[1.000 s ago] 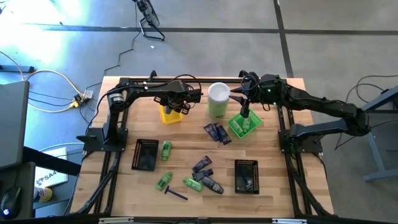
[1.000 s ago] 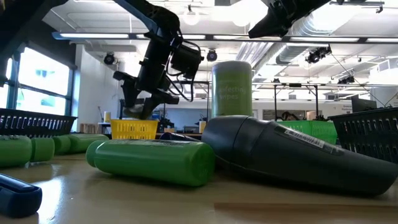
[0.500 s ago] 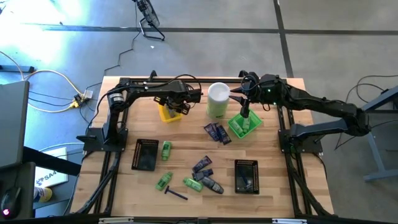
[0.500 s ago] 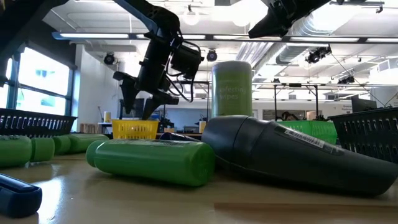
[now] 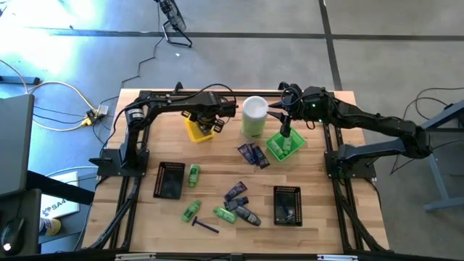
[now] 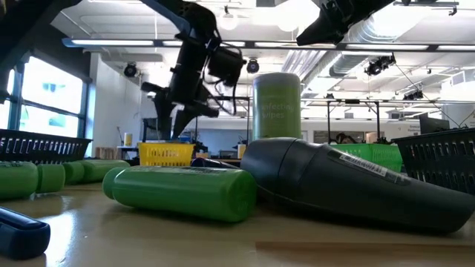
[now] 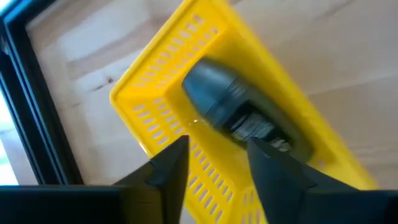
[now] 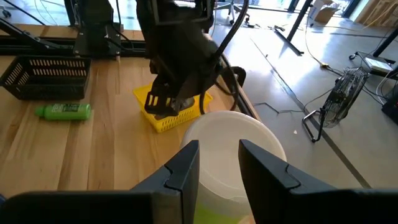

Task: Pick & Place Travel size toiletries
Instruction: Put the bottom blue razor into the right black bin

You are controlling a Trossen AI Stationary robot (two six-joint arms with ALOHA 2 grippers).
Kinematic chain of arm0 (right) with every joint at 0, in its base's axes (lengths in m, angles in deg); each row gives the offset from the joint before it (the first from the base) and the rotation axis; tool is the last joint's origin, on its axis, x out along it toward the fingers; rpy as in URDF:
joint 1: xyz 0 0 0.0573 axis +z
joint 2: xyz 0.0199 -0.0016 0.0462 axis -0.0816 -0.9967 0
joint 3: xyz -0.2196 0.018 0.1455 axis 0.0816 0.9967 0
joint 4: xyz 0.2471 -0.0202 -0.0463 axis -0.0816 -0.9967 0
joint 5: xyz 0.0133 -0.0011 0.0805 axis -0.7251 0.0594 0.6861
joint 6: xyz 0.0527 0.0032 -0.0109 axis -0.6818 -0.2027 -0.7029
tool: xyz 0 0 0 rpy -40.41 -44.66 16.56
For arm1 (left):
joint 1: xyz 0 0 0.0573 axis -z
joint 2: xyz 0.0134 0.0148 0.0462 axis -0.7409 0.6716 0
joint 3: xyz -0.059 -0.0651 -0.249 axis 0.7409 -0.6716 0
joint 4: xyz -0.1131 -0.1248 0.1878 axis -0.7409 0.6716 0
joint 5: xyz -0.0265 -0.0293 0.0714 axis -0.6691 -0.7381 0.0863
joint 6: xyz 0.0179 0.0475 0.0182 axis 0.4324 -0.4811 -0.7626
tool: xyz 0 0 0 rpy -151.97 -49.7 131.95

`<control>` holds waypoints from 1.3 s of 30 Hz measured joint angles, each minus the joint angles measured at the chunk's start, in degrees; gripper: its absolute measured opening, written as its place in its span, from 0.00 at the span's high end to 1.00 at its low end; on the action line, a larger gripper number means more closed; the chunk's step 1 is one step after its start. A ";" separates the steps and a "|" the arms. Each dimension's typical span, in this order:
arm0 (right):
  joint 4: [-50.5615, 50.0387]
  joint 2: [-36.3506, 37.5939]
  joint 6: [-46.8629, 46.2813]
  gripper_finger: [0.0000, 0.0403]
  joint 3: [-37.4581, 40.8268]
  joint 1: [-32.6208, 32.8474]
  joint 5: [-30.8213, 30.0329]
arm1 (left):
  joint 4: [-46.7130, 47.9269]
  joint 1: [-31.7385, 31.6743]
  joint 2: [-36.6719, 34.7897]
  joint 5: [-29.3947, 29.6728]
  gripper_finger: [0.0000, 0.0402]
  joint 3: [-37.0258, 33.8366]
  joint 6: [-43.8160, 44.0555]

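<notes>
The left gripper [image 5: 205, 125] hangs over the yellow mesh tray [image 5: 196, 130] at the far left of the wooden table [image 5: 145, 217], its two fingers [image 7: 168, 171] parted with nothing between them. Inside that tray lies a dark grey oval piece [image 7: 239, 112], resting free of the fingers. The right gripper [image 5: 285, 130] is poised at the far right above the green mesh tray [image 5: 285, 146], just right of the tall pale-green canister [image 5: 254, 116] with its white lid; its fingers [image 8: 183, 171] stand a little apart and hold nothing.

The remaining travel toiletries are scattered across the near half of the table. Dark navy packets [image 5: 254, 154] lie just left of the green tray, and another [image 5: 235, 193] sits nearer the middle. A bright green bottle [image 5: 194, 174] rests beside the left black mesh tray [image 5: 170, 180], with two more green bottles [image 5: 191, 211] and [image 5: 224, 214] near the front edge. A purple razor [image 5: 204, 225] lies at the front, beside another grey oval piece [image 5: 249, 215]. The right black mesh tray [image 5: 287, 205] holds something dark that cannot be made out.
</notes>
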 joint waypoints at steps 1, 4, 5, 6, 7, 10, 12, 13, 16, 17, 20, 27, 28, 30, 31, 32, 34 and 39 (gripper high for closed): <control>0.00 0.00 0.00 0.74 0.00 0.00 0.00 | 0.55 0.00 0.00 0.00 0.66 1.25 -0.59; -0.11 0.00 0.00 0.74 0.00 0.00 0.02 | 3.82 0.00 0.00 0.17 0.75 5.78 -1.89; -0.18 0.00 0.00 0.74 0.00 0.00 0.00 | 5.08 0.00 0.00 0.39 0.77 7.43 -2.44; -0.31 0.00 0.00 0.74 0.00 0.00 0.01 | 6.05 0.00 0.00 0.72 0.79 9.26 -2.74; -0.46 0.00 0.00 0.74 0.00 0.00 0.00 | 6.88 0.00 -0.04 1.43 0.81 10.99 -2.94; -0.82 0.00 0.00 0.74 0.00 0.00 0.00 | 9.27 0.00 -0.04 2.03 0.86 16.71 -5.15; -1.24 0.00 0.00 0.74 0.00 0.00 0.00 | 11.58 0.00 -0.04 1.64 0.87 21.22 -7.39; -1.46 0.00 0.00 0.74 0.00 0.00 0.00 | 12.88 0.00 -0.08 1.29 0.88 23.46 -8.73; -1.64 0.00 0.02 0.74 0.00 0.02 0.02 | 12.89 0.02 -0.15 -1.03 0.89 29.26 -14.78; -1.62 0.00 0.08 0.74 0.00 0.02 0.00 | 13.02 -0.02 -0.09 -1.99 0.89 31.23 -16.81; -1.64 0.00 0.15 0.74 0.00 0.00 0.00 | 12.30 0.02 -0.20 -2.34 0.89 36.47 -20.38; -2.51 0.00 0.20 0.74 0.00 0.02 0.19 | 5.49 0.12 -0.24 -5.72 0.89 41.04 -19.77; -2.67 0.01 0.20 0.74 0.00 0.02 0.19 | 3.79 0.32 -0.19 -6.90 0.89 41.02 -19.77; -2.69 0.00 0.20 0.74 0.00 0.01 0.20 | 2.03 0.37 -0.02 -8.17 0.89 40.98 -19.92; -2.67 0.01 0.20 0.74 0.00 0.01 0.19 | 0.46 0.42 -0.02 -8.33 0.89 40.79 -20.43; -2.64 0.02 0.20 0.74 0.00 0.02 0.20 | -1.05 0.45 -0.04 -8.39 0.89 40.57 -21.32; -2.64 0.02 0.20 0.74 0.00 0.02 0.19 | -1.28 0.40 -0.04 -8.37 0.89 40.25 -25.43; -2.64 0.02 -1.14 0.74 0.00 0.02 0.03 | -1.03 0.42 0.00 -10.15 0.89 40.21 -29.03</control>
